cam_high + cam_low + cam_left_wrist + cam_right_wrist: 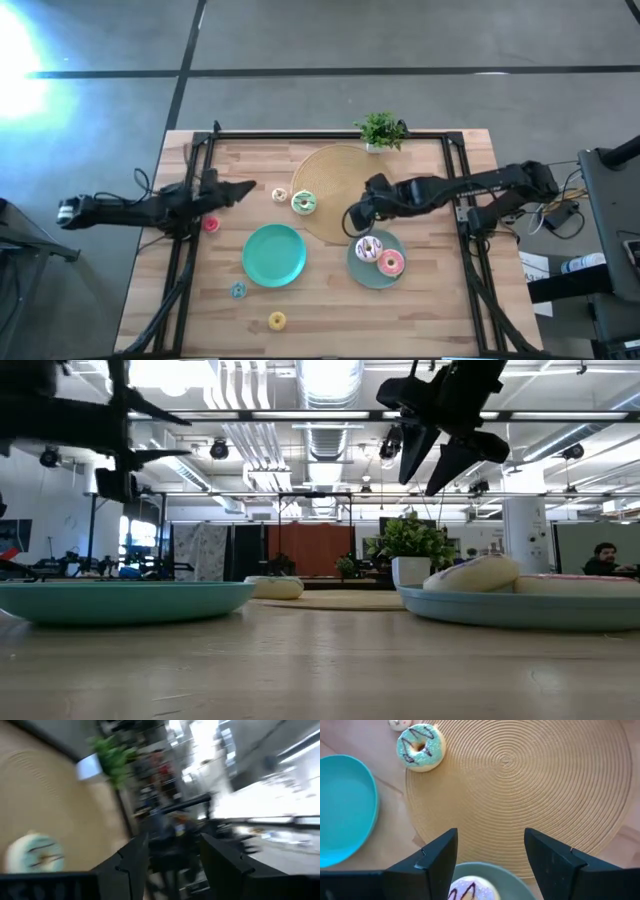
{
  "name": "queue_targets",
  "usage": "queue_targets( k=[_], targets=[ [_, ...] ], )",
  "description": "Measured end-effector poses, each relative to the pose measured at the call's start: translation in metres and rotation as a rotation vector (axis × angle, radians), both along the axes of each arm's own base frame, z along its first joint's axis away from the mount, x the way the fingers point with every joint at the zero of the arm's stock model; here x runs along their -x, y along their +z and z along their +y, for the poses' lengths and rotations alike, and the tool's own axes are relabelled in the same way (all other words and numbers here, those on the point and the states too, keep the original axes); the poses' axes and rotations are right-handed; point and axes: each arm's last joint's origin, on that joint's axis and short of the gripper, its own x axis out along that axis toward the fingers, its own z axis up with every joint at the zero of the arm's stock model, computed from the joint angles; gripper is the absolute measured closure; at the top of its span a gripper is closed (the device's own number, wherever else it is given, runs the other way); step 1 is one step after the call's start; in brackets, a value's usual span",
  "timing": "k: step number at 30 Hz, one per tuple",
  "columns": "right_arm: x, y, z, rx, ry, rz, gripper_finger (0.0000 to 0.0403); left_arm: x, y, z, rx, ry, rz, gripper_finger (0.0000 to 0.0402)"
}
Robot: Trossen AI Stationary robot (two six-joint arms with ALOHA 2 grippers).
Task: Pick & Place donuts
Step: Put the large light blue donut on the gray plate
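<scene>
Workshop hall beyond my wooden table [330, 300].

I see a grey concrete floor [400, 40], ceiling ducts [330, 385] and strip lights [250, 415], a rust-red partition [305, 550], and a seated person [603, 558] far right.

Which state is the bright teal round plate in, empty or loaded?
Empty. The bright teal round plate has a bare surface in the high view; the white purple-striped donut and pink donut lie on the grey-green plate instead.

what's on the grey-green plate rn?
Two donuts on the grey-green plate: white purple-striped donut and pink donut. The open right gripper hovers beside its mat-side edge, hiding nothing.
</scene>
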Motion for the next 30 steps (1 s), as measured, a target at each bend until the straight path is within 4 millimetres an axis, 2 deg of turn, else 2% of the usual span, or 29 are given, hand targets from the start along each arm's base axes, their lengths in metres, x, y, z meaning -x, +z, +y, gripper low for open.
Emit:
queue_targets(
  k=[7, 9, 15, 19, 26, 30],
  targets=[
    [0.0, 0.0, -0.007, 0.026, 0.03, 0.026, 0.0183, -0.052, -0.007, 0.005, -0.049, -0.066, 0.416, 0.0252],
    [0.0, 0.0, -0.007, 0.015, 0.01, 0.018, 0.0183, -0.063, -0.019, 0.012, -0.035, -0.127, 0.56, 0.0252],
    [0.007, 0.004, -0.003, 0.012, 0.013, 0.034, 0.0184, -0.093, -0.026, 0.049, -0.005, -0.277, 0.666, 0.0252],
    [0.016, 0.007, -0.002, 0.017, -0.016, 0.063, 0.0184, -0.11, -0.014, 0.072, -0.066, -0.301, 0.673, 0.0252],
    [0.026, 0.014, 0.002, 0.054, -0.074, 0.031, 0.0184, -0.138, -0.006, 0.088, -0.164, -0.436, 1.03, 0.0252],
    [0.027, 0.014, 0.003, 0.055, -0.075, 0.03, 0.0184, -0.157, -0.004, 0.096, -0.222, -0.476, 1.112, 0.0252]
  ],
)
